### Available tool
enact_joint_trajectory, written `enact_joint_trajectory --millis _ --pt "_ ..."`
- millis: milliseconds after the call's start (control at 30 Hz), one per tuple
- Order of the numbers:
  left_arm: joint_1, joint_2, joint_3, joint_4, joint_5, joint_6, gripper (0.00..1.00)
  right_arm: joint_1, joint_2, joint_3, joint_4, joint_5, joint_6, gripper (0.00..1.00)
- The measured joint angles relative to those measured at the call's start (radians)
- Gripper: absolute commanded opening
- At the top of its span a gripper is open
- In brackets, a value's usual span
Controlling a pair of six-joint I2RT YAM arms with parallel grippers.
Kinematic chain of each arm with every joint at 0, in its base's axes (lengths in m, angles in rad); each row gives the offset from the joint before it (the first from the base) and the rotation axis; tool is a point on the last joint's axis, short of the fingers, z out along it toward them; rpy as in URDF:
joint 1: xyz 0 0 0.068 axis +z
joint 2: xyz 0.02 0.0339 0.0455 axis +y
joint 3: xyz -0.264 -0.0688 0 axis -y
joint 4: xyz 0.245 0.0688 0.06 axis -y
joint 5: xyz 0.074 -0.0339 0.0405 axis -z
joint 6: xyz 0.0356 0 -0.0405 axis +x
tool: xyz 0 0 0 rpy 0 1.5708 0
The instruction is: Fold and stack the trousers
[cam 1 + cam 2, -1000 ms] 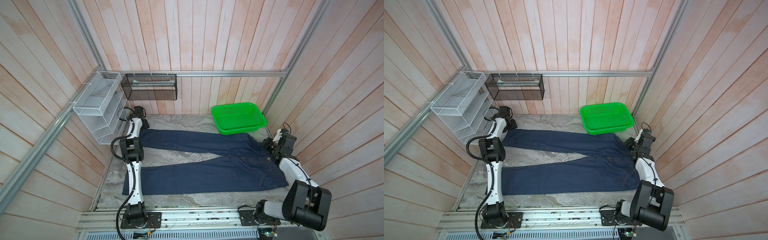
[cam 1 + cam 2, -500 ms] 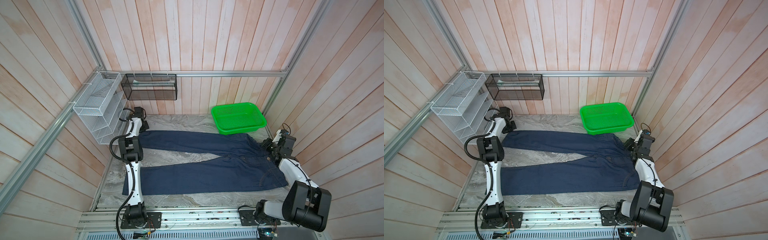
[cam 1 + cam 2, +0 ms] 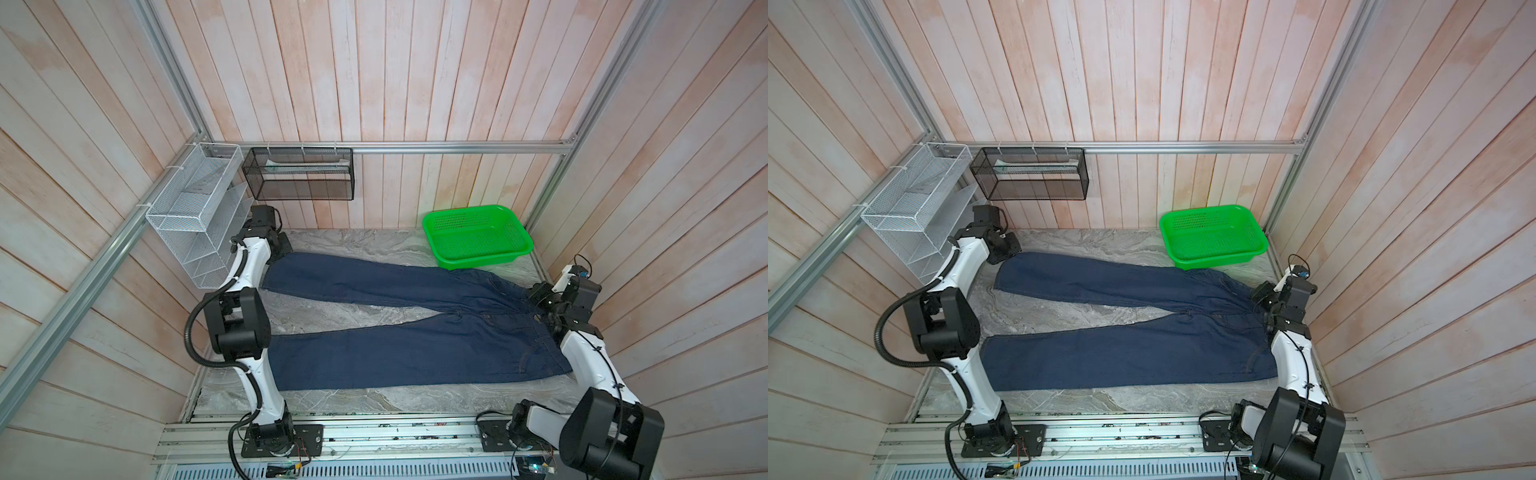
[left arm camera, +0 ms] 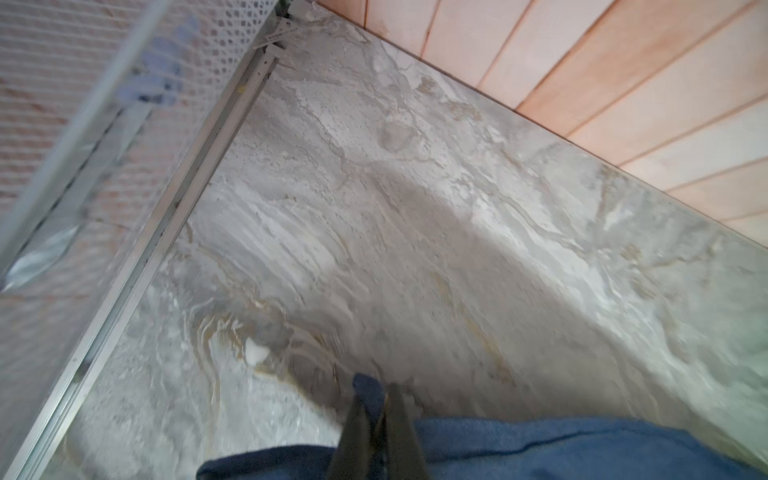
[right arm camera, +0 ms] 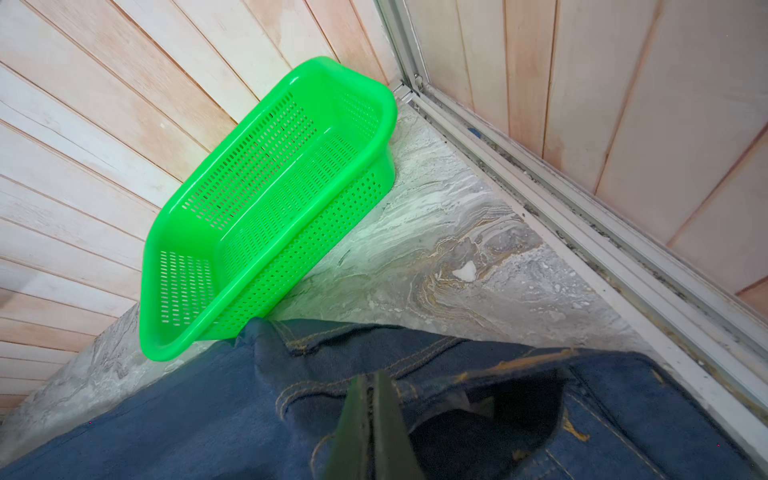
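Note:
Dark navy trousers (image 3: 415, 353) lie with the near leg on the marble table and the far hem and far side of the waist held up above it in both top views, legs spread toward the left and waist at the right. My left gripper (image 3: 284, 249) is at the far leg's hem in the back left corner. In the left wrist view it (image 4: 380, 388) is shut, with a tip of blue hem cloth (image 4: 368, 390) pinched between the fingers. My right gripper (image 3: 536, 297) sits at the far side of the waist. In the right wrist view it (image 5: 371, 380) is shut on the stitched waistband near a pocket, and the waist (image 5: 519, 415) gapes open beside it.
A green plastic basket (image 3: 478, 237) stands at the back right, touching the trousers' hip (image 5: 266, 332). A white wire rack (image 3: 195, 208) and a black mesh box (image 3: 299, 174) hang on the walls close to my left arm. Aluminium rails edge the table.
My left gripper has gone from open to shut on the far leg's hem. The right gripper and the trousers' waist have stayed where they were.

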Motion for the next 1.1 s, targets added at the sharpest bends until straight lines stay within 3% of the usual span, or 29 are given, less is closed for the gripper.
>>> enact_joint_trajectory --millis 200,433,533,700,900,1100 --pt "0.044 -0.204 -0.273 0.092 0.028 -0.009 0.0 -0.05 -0.09 -0.03 -0.025 -0.001 -0.001 0.0" --pt "0.139 -0.41 -0.411 0.152 0.095 -0.025 0.0 -0.108 -0.127 -0.03 -0.05 -0.001 -0.004 0.0" --pt "0.184 -0.468 -0.415 0.164 0.138 -0.035 0.0 -0.117 -0.119 -0.03 -0.037 -0.001 0.0 0.0" --pt "0.217 -0.431 -0.362 0.167 0.233 -0.028 0.0 -0.119 -0.007 -0.007 0.026 -0.016 0.042 0.0" --pt "0.22 -0.386 -0.26 0.104 0.315 -0.055 0.0 -0.118 0.171 0.167 0.064 -0.062 0.091 0.0" --pt "0.222 -0.373 -0.229 0.099 0.388 -0.065 0.0 -0.125 0.209 0.333 0.09 -0.08 0.102 0.0"
